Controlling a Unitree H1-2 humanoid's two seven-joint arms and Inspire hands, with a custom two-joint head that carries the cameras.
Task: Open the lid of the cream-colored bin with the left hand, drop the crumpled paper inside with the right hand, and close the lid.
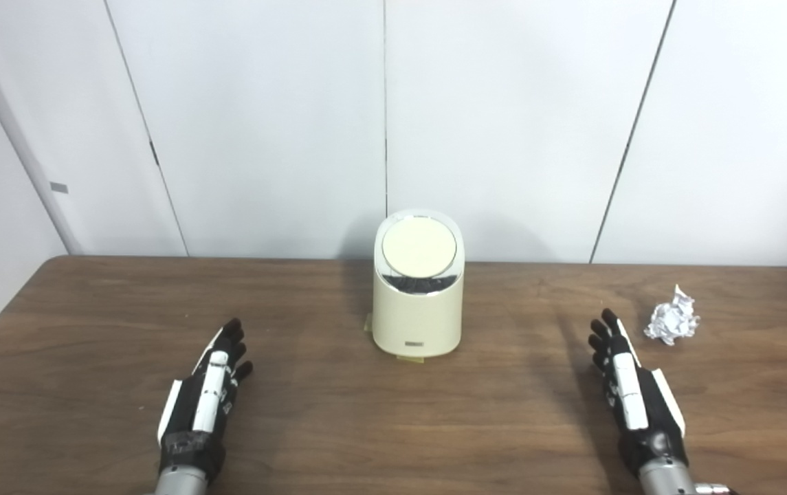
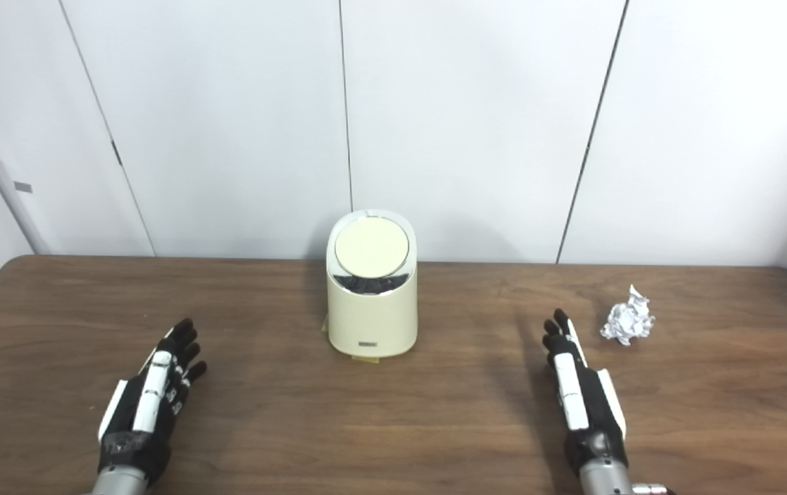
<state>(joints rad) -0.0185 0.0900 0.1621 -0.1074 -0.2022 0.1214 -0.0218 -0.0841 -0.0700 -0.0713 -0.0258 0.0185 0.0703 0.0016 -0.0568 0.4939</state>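
A white panelled wall (image 1: pixel 503 124) with thin dark seams fills the upper half of both views. Below it a dark wood-grain worktop (image 1: pixel 393 426) spans the full width, its far edge meeting the wall.

The cream-colored bin (image 1: pixel 418 302) stands upright near the back middle of the worktop, roughly midway between the two arms. Its round lid (image 1: pixel 418 246) is shut and slopes toward the camera, with a shiny silver band under its near edge. A small dark label sits low on the bin's front, and bits of yellowish tape show at its base.

The left robot hand (image 1: pixel 209 392) lies low over the near-left part of the worktop, well apart from the bin. Its fingers are spread and point away toward the wall, and it holds nothing. The right robot hand (image 1: pixel 630 385) sits over the near-right part of the worktop, turned partly on edge, fingers extended, close side by side and empty. Whether either hand touches the wood cannot be told.

The crumpled paper (image 1: pixel 671 320), a small white ball, lies on the worktop to the right of the bin and well apart from it. It is near the right robot hand's fingertips, just beyond and to their right, not touching them.
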